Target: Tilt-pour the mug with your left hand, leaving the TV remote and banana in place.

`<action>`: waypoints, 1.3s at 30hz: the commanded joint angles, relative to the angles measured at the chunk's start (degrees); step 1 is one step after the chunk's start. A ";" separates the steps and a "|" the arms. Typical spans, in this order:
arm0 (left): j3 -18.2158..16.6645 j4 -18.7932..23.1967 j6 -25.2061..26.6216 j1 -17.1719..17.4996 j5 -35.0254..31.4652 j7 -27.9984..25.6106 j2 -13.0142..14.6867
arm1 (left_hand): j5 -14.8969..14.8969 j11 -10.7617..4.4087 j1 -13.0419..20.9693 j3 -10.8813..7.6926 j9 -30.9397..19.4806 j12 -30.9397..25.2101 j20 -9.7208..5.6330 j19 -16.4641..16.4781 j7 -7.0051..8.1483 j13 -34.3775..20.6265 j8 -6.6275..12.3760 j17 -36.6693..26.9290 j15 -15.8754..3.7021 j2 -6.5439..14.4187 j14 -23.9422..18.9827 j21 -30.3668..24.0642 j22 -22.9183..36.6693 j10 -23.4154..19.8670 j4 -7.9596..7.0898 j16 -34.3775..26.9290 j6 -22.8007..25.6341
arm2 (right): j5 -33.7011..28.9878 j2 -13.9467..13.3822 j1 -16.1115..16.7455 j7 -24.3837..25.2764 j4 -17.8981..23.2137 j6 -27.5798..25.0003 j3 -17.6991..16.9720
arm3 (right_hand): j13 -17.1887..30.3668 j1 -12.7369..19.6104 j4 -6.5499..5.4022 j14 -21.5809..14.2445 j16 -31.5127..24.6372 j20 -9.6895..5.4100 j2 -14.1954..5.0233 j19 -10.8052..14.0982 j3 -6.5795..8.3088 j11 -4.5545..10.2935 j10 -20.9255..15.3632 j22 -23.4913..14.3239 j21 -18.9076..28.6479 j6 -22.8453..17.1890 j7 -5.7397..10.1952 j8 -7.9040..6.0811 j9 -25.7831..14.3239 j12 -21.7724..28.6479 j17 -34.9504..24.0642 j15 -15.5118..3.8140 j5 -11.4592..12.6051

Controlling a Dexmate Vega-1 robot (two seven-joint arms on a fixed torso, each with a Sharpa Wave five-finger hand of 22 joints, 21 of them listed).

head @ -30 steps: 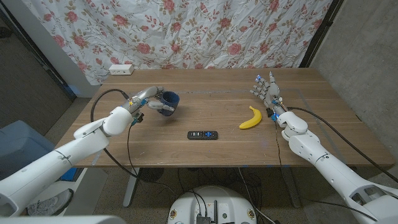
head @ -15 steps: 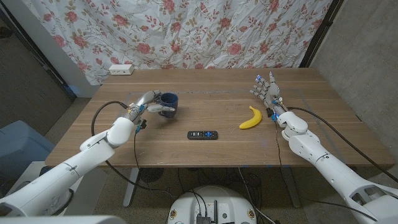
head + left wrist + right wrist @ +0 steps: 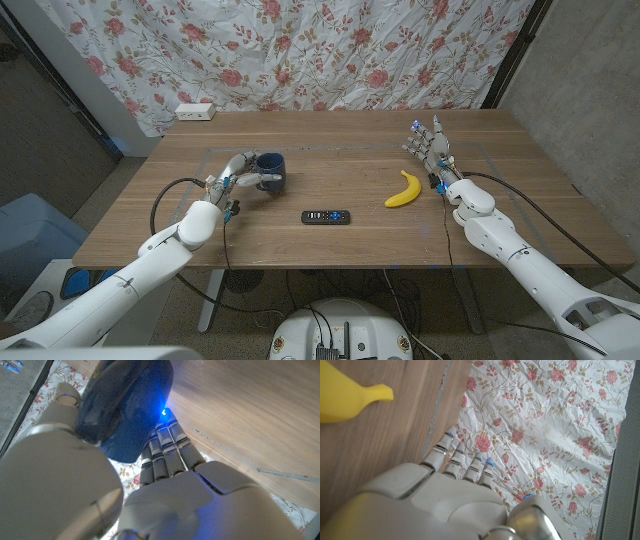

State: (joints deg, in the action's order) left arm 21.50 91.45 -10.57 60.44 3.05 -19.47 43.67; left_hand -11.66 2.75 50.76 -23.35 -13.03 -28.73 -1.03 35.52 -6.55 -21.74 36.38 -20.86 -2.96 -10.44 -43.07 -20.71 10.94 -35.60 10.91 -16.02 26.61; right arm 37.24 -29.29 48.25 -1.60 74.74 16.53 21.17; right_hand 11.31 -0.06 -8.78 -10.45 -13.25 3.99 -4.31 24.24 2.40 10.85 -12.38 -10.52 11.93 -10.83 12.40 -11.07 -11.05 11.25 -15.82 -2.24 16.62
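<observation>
Head view: mug [image 3: 271, 168] in left hand [image 3: 240, 170].

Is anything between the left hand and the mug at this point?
No. The left hand already grips the mug, fingers around it. The remote and banana lie apart, toward the robot's right.

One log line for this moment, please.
left hand: grips mug | mug: just above table, upright | right hand: open, idle | banana, remote: untouched

The table [image 3: 350, 190] is matt brown wood with visible grain. The mug [image 3: 272, 168] looks smooth dark blue — the curtain [image 3: 300, 50] is creased floral cloth.
</observation>
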 commanded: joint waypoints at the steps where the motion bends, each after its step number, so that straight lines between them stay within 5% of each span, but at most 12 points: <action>1: 0.49 -0.81 -0.04 0.33 1.53 -0.93 -1.66 | 0.01 -9.87 -0.01 -2.21 0.00 0.43 0.19 -0.41 5.65 -13.01 15.45 -0.21 -6.62 18.22 -1.28 0.19 0.08 -9.58 -1.81 0.31 5.28 | 0.00 0.01 0.00 0.00 0.00 0.00 0.02 | 0.23 -0.06 -0.22 -0.33 -0.29 0.03 -0.50 0.24 0.04 0.14 -0.27 -0.31 0.36 -0.07 0.37 -0.21 -0.14 0.28 -0.14 -2.89 0.26; 18: 2.13 -2.42 -0.58 -1.39 0.17 -0.32 -1.73 | 0.12 -9.83 -0.97 -2.21 0.46 1.99 0.46 -2.05 6.58 -12.35 15.09 -0.22 -5.98 17.82 0.74 0.89 0.04 -7.41 -1.55 1.26 5.13 | 0.00 0.00 0.00 0.01 0.04 -0.03 0.01 | 0.23 -0.05 -0.22 -0.37 -0.31 0.05 -0.53 0.24 0.05 0.16 -0.30 -0.31 0.36 -0.08 0.37 -0.21 -0.14 0.29 -0.14 -2.87 0.27; 29: 3.21 -3.18 -1.66 -2.45 -1.43 0.96 -0.73 | 0.07 -8.35 -1.98 -2.83 1.12 5.43 0.91 -3.16 6.95 -10.66 14.19 1.09 -4.82 16.83 3.61 1.46 -0.01 -3.52 -1.12 3.15 4.02 | 0.00 -0.01 0.02 0.03 0.07 -0.04 0.01 | 0.23 -0.05 -0.23 -0.34 -0.30 0.08 -0.54 0.22 0.06 0.10 -0.23 -0.31 0.36 -0.07 0.37 -0.21 -0.14 0.26 -0.14 -2.88 0.27; 39: 3.29 -2.94 -1.12 -2.15 -1.35 1.37 -0.23 | 0.02 -7.10 -3.15 -3.72 2.18 9.30 1.22 -4.53 5.64 -8.30 11.69 3.96 -2.55 15.12 7.67 2.35 -0.14 0.04 -0.92 5.21 2.29 | 0.01 -0.01 0.01 0.02 0.07 -0.05 0.01 | 0.23 -0.05 -0.22 -0.37 -0.31 0.09 -0.52 0.25 0.05 0.17 -0.27 -0.31 0.37 -0.08 0.37 -0.21 -0.14 0.28 -0.13 -2.92 0.26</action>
State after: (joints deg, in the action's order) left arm 24.47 88.56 -11.94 58.26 1.92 -18.74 42.87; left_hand -11.28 -1.36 50.76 -24.46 -10.89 -19.96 0.31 31.33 -4.89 -30.43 36.38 -17.39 -3.48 -10.44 -36.01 -18.63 10.65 -32.94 12.02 -11.04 24.96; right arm 37.24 -29.29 48.26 -1.56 74.79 16.48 21.19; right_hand 11.31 -0.06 -8.78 -10.45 -13.25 4.00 -4.32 24.24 2.39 10.85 -12.38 -10.52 11.93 -10.83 12.40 -11.07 -11.05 11.25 -15.82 -2.24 16.62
